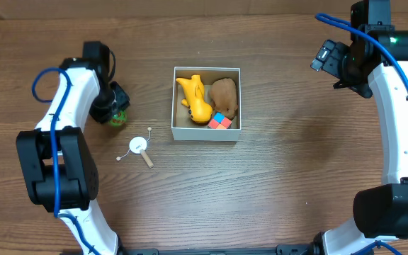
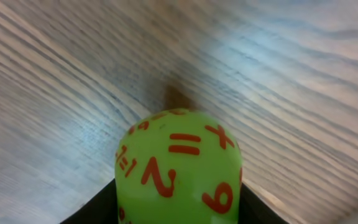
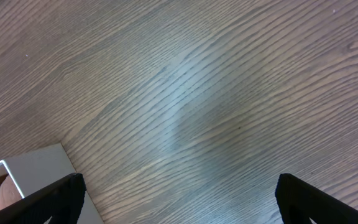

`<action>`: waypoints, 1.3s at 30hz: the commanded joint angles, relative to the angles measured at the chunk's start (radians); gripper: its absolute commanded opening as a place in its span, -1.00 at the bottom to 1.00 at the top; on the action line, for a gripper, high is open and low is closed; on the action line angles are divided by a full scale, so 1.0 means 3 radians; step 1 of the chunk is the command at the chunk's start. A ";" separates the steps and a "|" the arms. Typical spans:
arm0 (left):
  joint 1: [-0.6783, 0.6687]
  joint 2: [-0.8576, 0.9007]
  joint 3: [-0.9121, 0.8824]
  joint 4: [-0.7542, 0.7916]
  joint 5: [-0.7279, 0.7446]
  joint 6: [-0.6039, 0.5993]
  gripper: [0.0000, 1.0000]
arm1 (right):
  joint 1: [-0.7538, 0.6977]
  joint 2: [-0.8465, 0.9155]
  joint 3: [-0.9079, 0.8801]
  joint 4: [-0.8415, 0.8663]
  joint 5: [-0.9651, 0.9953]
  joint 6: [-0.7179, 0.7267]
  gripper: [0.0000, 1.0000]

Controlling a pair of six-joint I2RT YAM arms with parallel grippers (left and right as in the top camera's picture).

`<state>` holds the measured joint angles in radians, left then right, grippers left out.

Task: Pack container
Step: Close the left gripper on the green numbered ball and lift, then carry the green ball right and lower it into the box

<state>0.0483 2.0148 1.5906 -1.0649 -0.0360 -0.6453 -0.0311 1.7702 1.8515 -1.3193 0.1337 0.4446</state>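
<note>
The container (image 1: 206, 133), a square white-walled box, sits mid-table and holds a yellow toy (image 1: 195, 98), a brown toy (image 1: 224, 96) and a small red-and-blue cube (image 1: 219, 121). My left gripper (image 1: 118, 113) is at the table's left, shut on a green ball with red numbers (image 2: 179, 168), which fills the space between the black fingers in the left wrist view. My right gripper (image 3: 178, 199) is open and empty at the far right, above bare wood. A corner of the container (image 3: 30, 168) shows at the lower left of the right wrist view.
A small white-and-wood toy with thin arms (image 1: 139, 147) lies on the table between my left gripper and the container. Brown wood tabletop surrounds everything.
</note>
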 commanded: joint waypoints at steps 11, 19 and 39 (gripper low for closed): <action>-0.0624 0.0014 0.1802 -0.1179 0.0038 0.0285 -0.16 | 0.0009 -0.0015 0.0023 0.0017 0.0001 0.0003 1.00; -0.1302 0.0019 0.2005 -0.1391 0.0098 0.0306 -0.10 | 0.0009 -0.0015 0.0023 0.0017 0.0001 0.0004 1.00; -0.1698 0.0024 0.1137 -0.1033 0.0025 0.0280 -0.08 | 0.0009 -0.0015 0.0023 0.0017 0.0001 0.0003 1.00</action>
<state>-0.4587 2.0148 1.9781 -1.3895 -0.0219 -0.5690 -0.0311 1.7702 1.8515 -1.3197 0.1341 0.4438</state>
